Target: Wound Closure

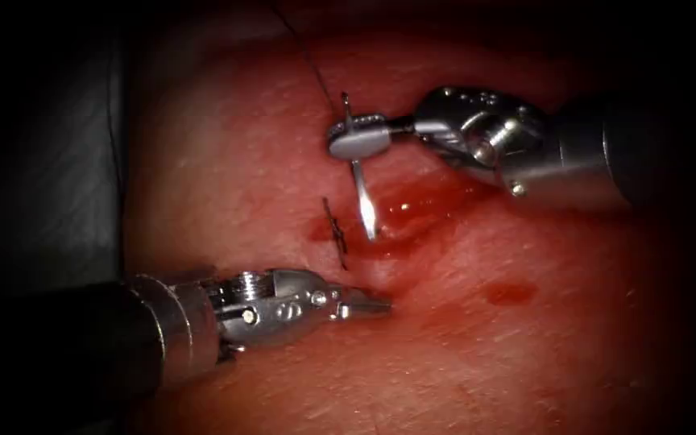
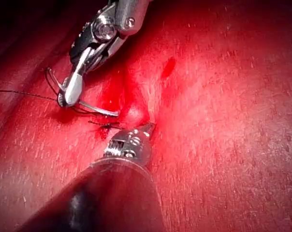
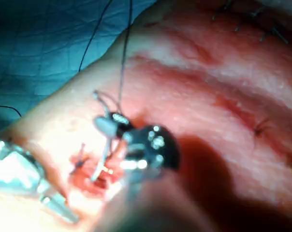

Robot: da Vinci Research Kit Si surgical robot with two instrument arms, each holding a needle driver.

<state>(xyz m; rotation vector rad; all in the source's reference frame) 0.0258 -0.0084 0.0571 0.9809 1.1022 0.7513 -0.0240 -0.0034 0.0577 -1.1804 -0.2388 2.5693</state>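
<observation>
The right hand (image 1: 358, 135) grips the curved needle (image 1: 362, 189) near its thread end, point down in the tissue at the cut (image 1: 400, 217), while the empty, closed left hand (image 1: 368, 304) waits just below.

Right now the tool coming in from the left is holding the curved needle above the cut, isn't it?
No. The right arm's tool holds the needle, gripping it near its thread end, above the cut; the endoscope view shows this. The left arm's tool holds nothing.
</observation>
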